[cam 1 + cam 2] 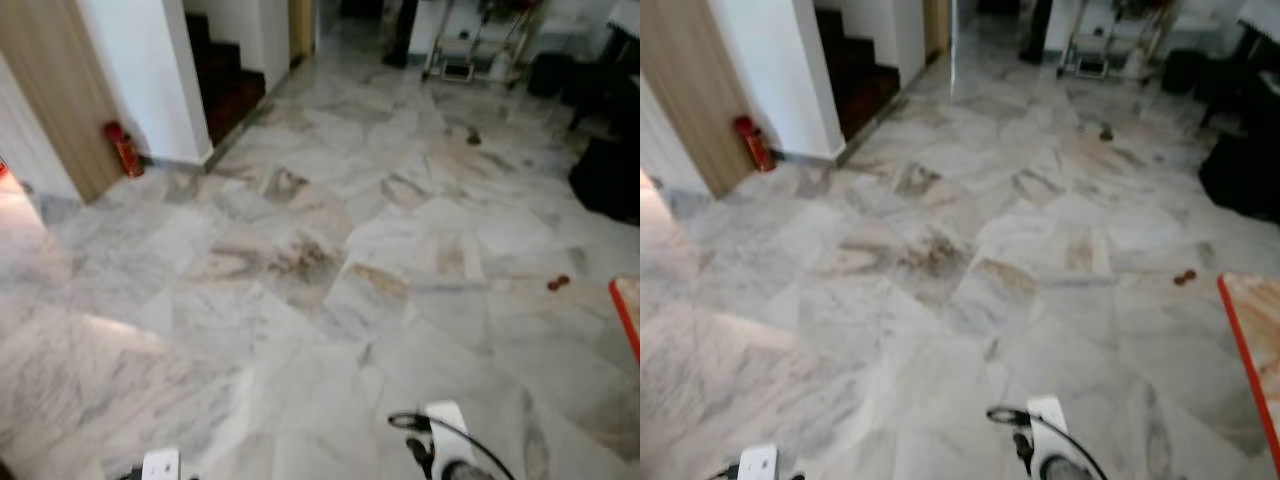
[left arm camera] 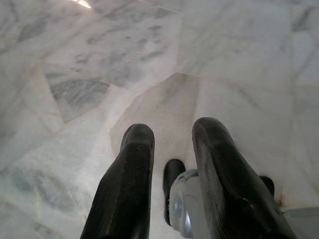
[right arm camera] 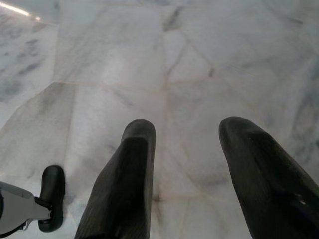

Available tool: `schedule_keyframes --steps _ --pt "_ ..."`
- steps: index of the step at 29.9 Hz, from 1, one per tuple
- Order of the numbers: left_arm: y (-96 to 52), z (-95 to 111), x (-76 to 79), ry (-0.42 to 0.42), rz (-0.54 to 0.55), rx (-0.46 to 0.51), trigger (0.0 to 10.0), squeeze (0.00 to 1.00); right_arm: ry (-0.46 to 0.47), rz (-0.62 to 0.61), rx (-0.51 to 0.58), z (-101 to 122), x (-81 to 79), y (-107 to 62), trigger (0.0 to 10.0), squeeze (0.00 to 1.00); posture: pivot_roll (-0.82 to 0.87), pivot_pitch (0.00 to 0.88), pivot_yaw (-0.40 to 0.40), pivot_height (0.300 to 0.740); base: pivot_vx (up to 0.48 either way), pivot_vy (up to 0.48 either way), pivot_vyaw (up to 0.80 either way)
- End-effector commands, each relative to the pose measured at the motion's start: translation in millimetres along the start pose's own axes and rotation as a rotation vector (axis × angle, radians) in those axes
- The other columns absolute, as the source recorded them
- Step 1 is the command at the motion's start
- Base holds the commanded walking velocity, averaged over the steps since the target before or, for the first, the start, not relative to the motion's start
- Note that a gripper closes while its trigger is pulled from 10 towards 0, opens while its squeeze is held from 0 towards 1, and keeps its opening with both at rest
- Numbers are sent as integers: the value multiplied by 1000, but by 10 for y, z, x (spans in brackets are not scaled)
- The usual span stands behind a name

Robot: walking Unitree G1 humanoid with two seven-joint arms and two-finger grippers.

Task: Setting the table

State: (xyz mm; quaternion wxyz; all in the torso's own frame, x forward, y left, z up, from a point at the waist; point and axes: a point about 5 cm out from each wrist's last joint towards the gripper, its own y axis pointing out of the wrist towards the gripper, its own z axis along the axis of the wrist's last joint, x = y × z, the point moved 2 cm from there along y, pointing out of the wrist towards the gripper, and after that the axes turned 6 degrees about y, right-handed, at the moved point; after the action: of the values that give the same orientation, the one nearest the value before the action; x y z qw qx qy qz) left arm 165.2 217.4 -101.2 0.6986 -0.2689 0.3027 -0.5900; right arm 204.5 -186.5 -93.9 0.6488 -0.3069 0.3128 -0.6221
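– Left wrist view: what to report?
– Left gripper (image 2: 172, 134) hanging over pale marble floor (image 2: 234, 55), two black fingers (image 2: 132, 174) a little apart, nothing between them.
– And on the other side?
– Right gripper (image 3: 187, 129) also over the floor, fingers (image 3: 127, 174) wide apart, holding nothing. From the head camera, just the ends of both white arms at the lower edge, left arm (image 1: 160, 465) and right arm (image 1: 445, 435) with a black cable looped on it.
– Anything for the table setting?
– Only a flat thing with a red edge (image 1: 1248, 350) at the far right, low in the picture; maybe a table corner, cannot tell. Well apart from both grippers.
– Around the room?
– Red fire extinguisher (image 1: 124, 149) standing at the foot of a wooden panel (image 1: 50, 90), beside a white wall. Dark stairs (image 1: 225, 80) just past that wall. Small dark red object (image 1: 558, 283) lying on the floor near the red-edged thing, too small to tell what. Metal rack (image 1: 475, 45) far at the back, dark furniture (image 1: 610, 175) at the right side. Slightly blurred overall.
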Motion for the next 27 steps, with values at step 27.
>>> schedule_keyframes --steps 27 --pt "-1 -20 -59 21 26 -26 10000 0 10 -73 -122 -333 252 -106 10000 0 -42 0 1 740 0 89 -733"
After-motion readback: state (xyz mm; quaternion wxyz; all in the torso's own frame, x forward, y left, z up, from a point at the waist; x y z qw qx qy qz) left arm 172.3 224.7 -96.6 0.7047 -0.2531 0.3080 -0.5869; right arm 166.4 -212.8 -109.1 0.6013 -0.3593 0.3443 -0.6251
